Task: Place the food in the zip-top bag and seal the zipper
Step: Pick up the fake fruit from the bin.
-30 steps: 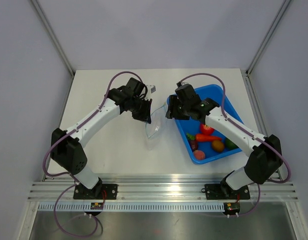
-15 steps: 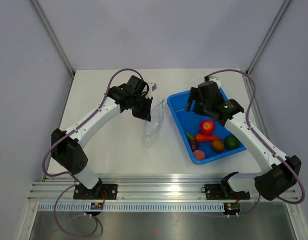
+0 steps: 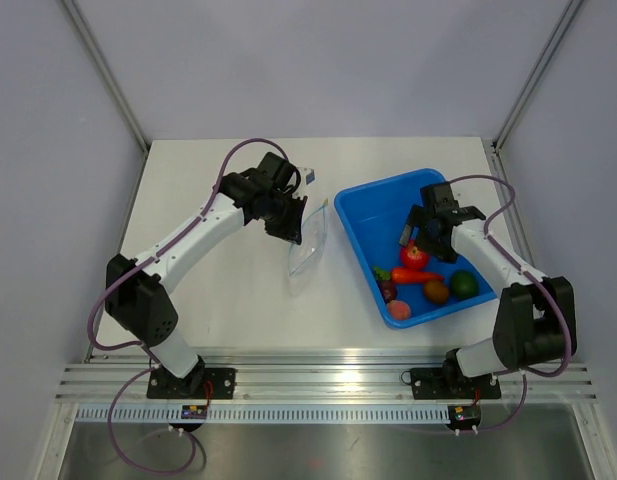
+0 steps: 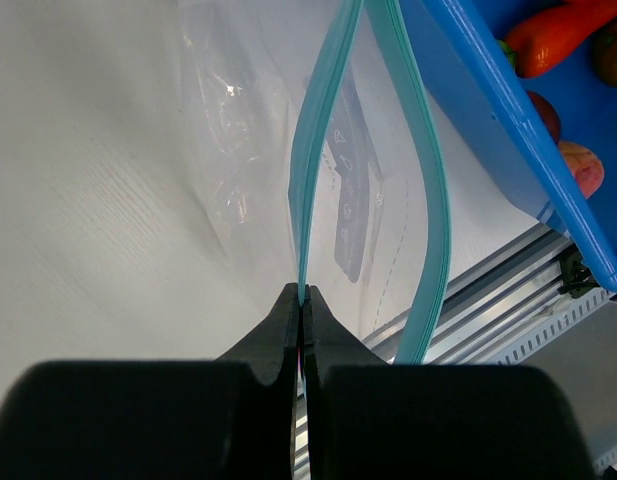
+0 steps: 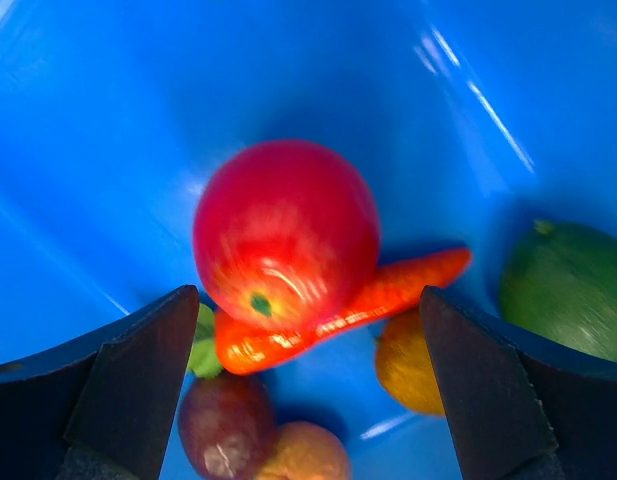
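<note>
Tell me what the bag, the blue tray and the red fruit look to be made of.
The zip-top bag looks like thin clear plastic film: see-through, creased, with glare spots; its zipper a matte teal strip, likely plastic. The tray seems rigid glossy blue plastic, with streaky highlights. The red fruit looks like smooth, shiny moulded plastic, though rubber can't be ruled out.

In the top view, the bag (image 3: 308, 255) hangs mid-frame over the table (image 3: 208, 300), just left of the tray (image 3: 360, 225). The left gripper (image 3: 292, 228) is at the bag's upper end, on its zipper (image 4: 313, 150). Food fills the tray's lower end: the apple (image 3: 415, 256) touches the carrot (image 3: 420, 276) below it, and the lime (image 3: 464, 284) is at right. The right gripper (image 3: 416, 240) hangs over the apple.
</note>
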{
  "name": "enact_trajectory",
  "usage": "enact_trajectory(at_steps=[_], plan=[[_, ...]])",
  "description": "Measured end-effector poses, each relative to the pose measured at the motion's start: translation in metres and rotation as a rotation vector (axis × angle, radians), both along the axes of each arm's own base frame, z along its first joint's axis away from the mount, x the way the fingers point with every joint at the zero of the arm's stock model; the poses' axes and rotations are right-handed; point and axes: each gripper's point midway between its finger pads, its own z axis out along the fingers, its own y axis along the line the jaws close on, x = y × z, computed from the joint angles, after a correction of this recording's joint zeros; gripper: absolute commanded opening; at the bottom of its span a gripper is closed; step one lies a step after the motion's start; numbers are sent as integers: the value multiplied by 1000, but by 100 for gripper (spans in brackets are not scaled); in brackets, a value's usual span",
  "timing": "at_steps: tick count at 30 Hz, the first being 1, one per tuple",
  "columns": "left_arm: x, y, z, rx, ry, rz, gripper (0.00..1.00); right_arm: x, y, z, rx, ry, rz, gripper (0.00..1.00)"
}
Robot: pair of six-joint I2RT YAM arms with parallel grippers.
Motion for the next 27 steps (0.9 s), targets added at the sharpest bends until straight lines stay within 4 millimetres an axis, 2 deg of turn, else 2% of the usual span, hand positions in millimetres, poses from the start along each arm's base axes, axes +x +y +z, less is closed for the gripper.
enact_trajectory(at_steps=[6, 8, 11, 12, 15, 17, 19, 22, 25, 27], plan=[[0, 1, 0, 3, 0, -4, 0, 16, 10, -14, 40, -5, 23, 99], [0, 1, 0, 4, -1, -5, 0, 20, 12, -19, 45, -3, 28, 97], [0, 1, 0, 4, -1, -5, 0, 22, 13, -26, 47, 10, 36, 79], [0, 1, 0, 4, -1, -5, 0, 23, 13, -26, 47, 5, 38, 68], [0, 1, 0, 4, -1, -4, 0, 24, 13, -25, 48, -1, 43, 50], [0, 1, 0, 4, -2, -4, 0, 23, 14, -22, 49, -5, 49, 48], [0, 1, 0, 4, -1, -4, 0, 22, 14, -14, 54, -24, 51, 48], [0, 0, 2, 2, -4, -4, 0, 18, 15, 9, 71, -74, 58, 48], [2, -1, 6, -5, -13, -4, 0, 18, 21, 45, 115, -162, 79, 48], [3, -2, 6, -8, -16, -4, 0, 19, 33, 78, 162, -240, 114, 48]])
